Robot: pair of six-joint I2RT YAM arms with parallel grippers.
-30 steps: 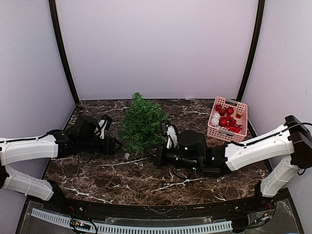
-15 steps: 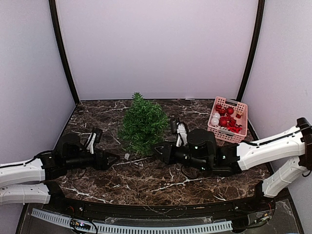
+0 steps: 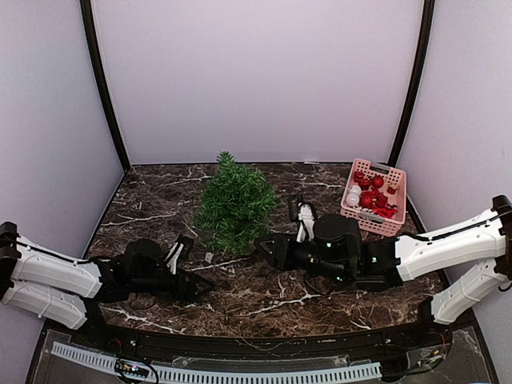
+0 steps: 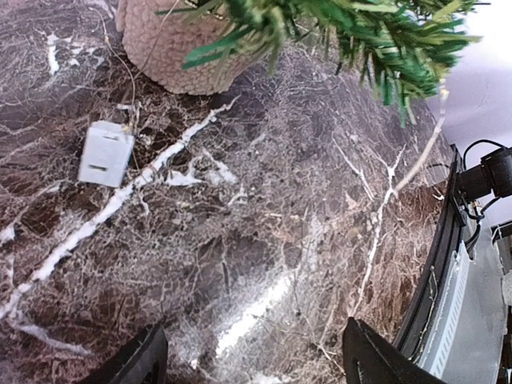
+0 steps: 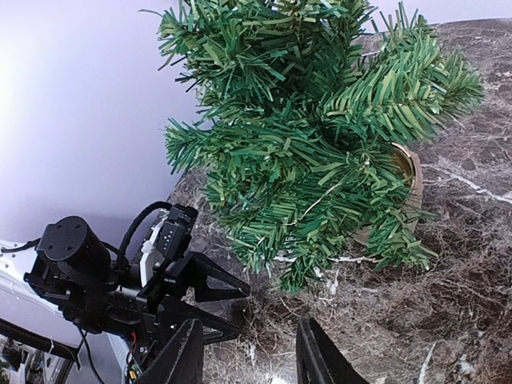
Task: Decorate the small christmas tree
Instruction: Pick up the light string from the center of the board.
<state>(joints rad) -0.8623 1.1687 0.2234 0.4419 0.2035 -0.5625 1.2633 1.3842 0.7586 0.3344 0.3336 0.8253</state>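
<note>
The small christmas tree (image 3: 234,204) stands upright at the table's back middle, bushy green on a round tan base (image 4: 176,48). No ornament shows on it. My left gripper (image 3: 205,282) lies low in front of the tree, to its left. It is open, and only bare marble shows between its fingertips (image 4: 138,364). My right gripper (image 3: 262,247) points at the tree's lower right branches (image 5: 320,136) from close by. It is open and empty, with its fingers (image 5: 180,356) short of the needles. The left gripper (image 5: 200,292) faces it.
A pink basket (image 3: 395,210) of red and white ornaments sits at the back right. A small white box (image 4: 106,152) on a thin wire lies on the marble beside the tree's base. The table's black front rail (image 4: 436,280) runs close in front of the left gripper.
The left arm has drawn back from the tree toward the near edge, opening wider. The right gripper has gone from shut to open and slid slightly right, away from the branches.
</note>
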